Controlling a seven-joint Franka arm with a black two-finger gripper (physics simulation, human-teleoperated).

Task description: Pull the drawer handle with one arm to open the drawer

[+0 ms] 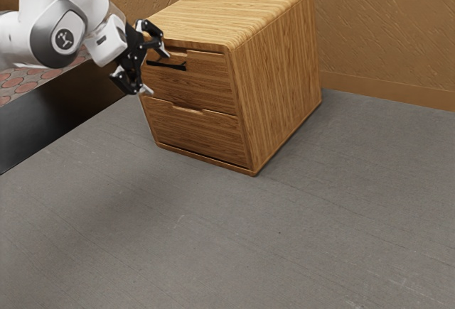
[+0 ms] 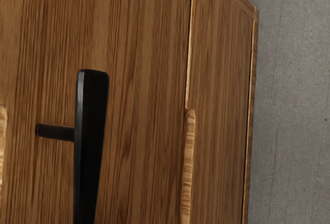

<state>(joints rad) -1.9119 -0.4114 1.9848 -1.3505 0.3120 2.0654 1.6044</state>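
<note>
Your gripper (image 1: 155, 72) sits wide open at the top drawer (image 1: 199, 85), with one finger above the black handle (image 1: 168, 65) and one below, gripping nothing. The cabinet (image 1: 277, 67) stands on grey floor (image 1: 284, 238). At the wrist, the handle is close under the hand, with the bottom drawer (image 2: 221, 105) next to it.

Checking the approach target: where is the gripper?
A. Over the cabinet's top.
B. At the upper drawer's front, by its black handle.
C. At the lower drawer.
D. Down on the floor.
B: the gripper sits level with the upper drawer, beside its black handle.
</note>
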